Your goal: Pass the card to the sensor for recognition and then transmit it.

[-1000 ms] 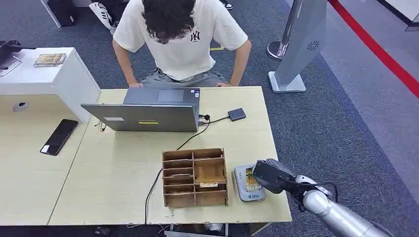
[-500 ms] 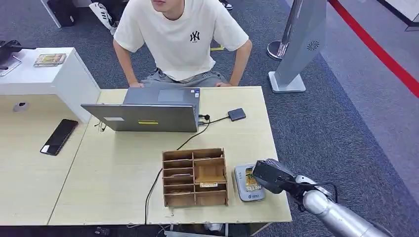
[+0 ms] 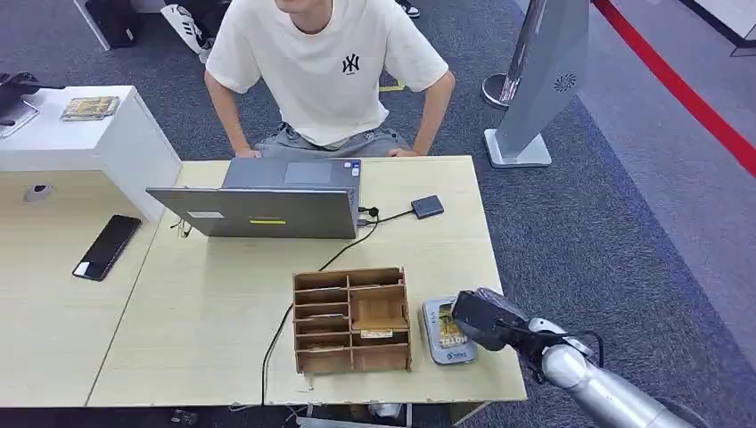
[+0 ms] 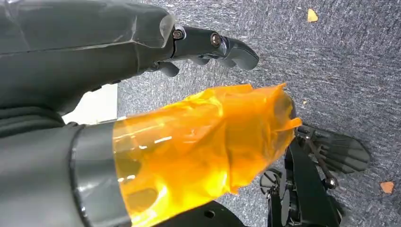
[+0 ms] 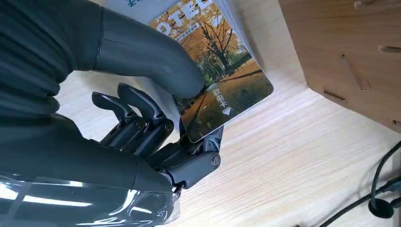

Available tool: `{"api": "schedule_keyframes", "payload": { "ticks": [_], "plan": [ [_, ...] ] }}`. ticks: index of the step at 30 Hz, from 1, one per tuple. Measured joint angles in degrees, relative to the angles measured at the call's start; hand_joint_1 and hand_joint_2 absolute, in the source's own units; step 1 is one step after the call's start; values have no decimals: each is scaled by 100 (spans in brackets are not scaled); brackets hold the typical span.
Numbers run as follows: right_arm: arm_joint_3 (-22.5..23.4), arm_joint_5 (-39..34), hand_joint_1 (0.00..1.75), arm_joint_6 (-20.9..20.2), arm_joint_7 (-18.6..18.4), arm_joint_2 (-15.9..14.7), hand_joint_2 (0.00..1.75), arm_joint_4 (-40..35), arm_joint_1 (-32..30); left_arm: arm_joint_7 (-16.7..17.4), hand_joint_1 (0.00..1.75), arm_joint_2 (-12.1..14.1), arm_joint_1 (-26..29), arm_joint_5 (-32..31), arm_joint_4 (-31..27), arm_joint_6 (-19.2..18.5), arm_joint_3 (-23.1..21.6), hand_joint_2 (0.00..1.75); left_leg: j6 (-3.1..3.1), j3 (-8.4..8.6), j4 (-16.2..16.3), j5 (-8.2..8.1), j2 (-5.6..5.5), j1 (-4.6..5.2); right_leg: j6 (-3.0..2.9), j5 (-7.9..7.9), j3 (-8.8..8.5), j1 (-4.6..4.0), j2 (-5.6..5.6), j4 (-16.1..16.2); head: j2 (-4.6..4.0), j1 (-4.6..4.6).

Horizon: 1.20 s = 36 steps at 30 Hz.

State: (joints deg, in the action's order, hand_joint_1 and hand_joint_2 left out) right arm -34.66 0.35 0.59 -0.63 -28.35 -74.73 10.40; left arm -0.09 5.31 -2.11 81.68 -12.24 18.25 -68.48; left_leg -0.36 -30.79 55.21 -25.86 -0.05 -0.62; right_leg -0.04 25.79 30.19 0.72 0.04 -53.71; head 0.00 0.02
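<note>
Card (image 5: 215, 97), printed with an autumn tree scene, pinched between the thumb and fingers (image 5: 142, 127) of the right hand (image 3: 481, 319); in the head view, lower right of the frame, it lies over the small grey sensor (image 3: 446, 332), whether touching or just above cannot be told. Sensor sits on the desk (image 3: 214, 312), just right of the wooden organizer (image 3: 351, 319). Organizer: open compartments, a few slips inside, lower centre of the frame. Black cable (image 3: 294, 308) runs from the organizer's left side up toward the laptop (image 3: 258, 207). Laptop: open, grey, upper centre of the desk, lid back toward the robot. Small dark box (image 3: 427, 207) to the laptop's right, on the cable's end. Person in a white T-shirt (image 3: 325, 62) seated behind the laptop, top of the frame. Black phone (image 3: 107, 246) on the adjoining desk, left of the frame. White cabinet (image 3: 98, 134), upper left. Grey stand (image 3: 544, 80), upper right, on blue-grey carpet. Left hand (image 4: 142, 94): hangs over the carpet, amber film wrapped on its thumb, dark fingers extended, holding nothing.
</note>
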Motion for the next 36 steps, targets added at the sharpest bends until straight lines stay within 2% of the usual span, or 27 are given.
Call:
{"api": "schedule_keyframes", "payload": {
  "ticks": [36],
  "plan": [
    [-4, 87, 175, 2, 17, 81, 175, 166, 62, 0, 0, 0, 0, -9, 0, -35, 2, 0, 0, 0, 0, 0, 0, 0, 0, 0, 0, 0, 0, 0, 0, 0]
  ]
}}
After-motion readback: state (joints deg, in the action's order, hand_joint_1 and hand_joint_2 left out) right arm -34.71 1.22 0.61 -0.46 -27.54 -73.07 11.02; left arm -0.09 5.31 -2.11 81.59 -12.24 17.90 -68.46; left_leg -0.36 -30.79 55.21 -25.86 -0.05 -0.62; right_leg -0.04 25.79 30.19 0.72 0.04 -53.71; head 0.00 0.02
